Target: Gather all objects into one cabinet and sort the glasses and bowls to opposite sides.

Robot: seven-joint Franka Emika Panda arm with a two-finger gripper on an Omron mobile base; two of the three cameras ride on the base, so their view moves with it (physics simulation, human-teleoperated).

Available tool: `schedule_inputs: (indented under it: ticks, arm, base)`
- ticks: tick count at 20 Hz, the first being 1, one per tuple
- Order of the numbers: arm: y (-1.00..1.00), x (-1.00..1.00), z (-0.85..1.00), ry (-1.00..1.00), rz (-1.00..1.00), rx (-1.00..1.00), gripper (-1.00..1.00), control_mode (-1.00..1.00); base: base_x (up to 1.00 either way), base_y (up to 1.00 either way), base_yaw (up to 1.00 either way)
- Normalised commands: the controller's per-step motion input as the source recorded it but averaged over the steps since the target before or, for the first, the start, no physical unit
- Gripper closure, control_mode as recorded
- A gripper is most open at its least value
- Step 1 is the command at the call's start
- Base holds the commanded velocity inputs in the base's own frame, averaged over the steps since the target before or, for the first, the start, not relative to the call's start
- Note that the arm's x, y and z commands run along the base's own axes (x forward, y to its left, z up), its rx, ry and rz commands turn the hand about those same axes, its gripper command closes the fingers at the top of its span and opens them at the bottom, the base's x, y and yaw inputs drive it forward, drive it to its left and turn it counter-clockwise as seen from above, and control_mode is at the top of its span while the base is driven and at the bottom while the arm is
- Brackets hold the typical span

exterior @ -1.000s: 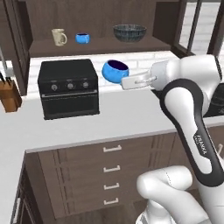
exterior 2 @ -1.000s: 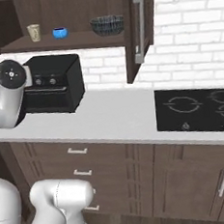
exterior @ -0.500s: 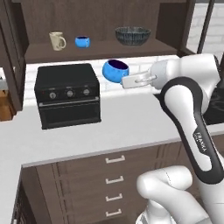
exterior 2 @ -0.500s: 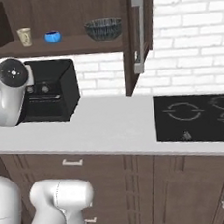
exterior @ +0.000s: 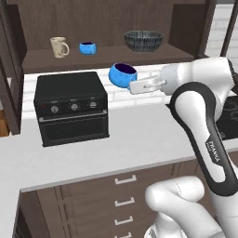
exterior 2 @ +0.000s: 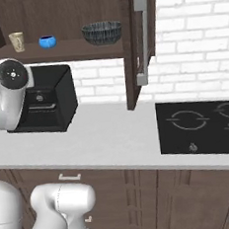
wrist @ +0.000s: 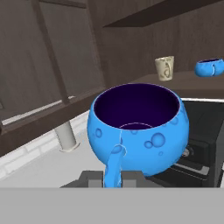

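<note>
Your gripper (exterior: 135,87) is clenched on the glossy blue round mug (exterior: 122,75), apparently by its handle-like tab, holding it in the air beside the black countertop oven (exterior: 72,107) and below the dark wooden cabinet shelf (exterior: 107,56). On that shelf sit a beige mug (exterior: 58,47), a small blue mug (exterior: 87,47) and a dark ribbed bowl (exterior: 143,40).

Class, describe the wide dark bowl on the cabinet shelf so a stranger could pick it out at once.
Find the black oven on the counter; above it runs the open shelf of the brown wall cabinet. Three vessels stand there: a beige mug, a small blue mug, and farthest right the dark bowl. It alone is wide, grey and ribbed.
</note>
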Motion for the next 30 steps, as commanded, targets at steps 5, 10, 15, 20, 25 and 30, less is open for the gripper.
schedule_inputs:
  ticks: [5,10,15,20,25,30]
  arm:
    - [0.0,0.0,0.0,0.0,0.0,0.0,1.0,1.0]
    - [0.0,0.0,0.0,0.0,0.0,0.0,1.0,1.0]
    - [0.0,0.0,0.0,0.0,0.0,0.0,1.0,1.0]
    - [0.0,0.0,0.0,0.0,0.0,0.0,1.0,1.0]
    - [0.0,0.0,0.0,0.0,0.0,0.0,1.0,1.0]
    - [0.0,0.0,0.0,0.0,0.0,0.0,1.0,1.0]
  base:
    - [0.27,0.06,-0.03]
    - [0.29,0.01,0.0]
    - [0.28,0.02,0.0]
    - [0.31,0.0,0.0]
    - [0.16,0.08,0.0]
    - [0.31,0.0,-0.01]
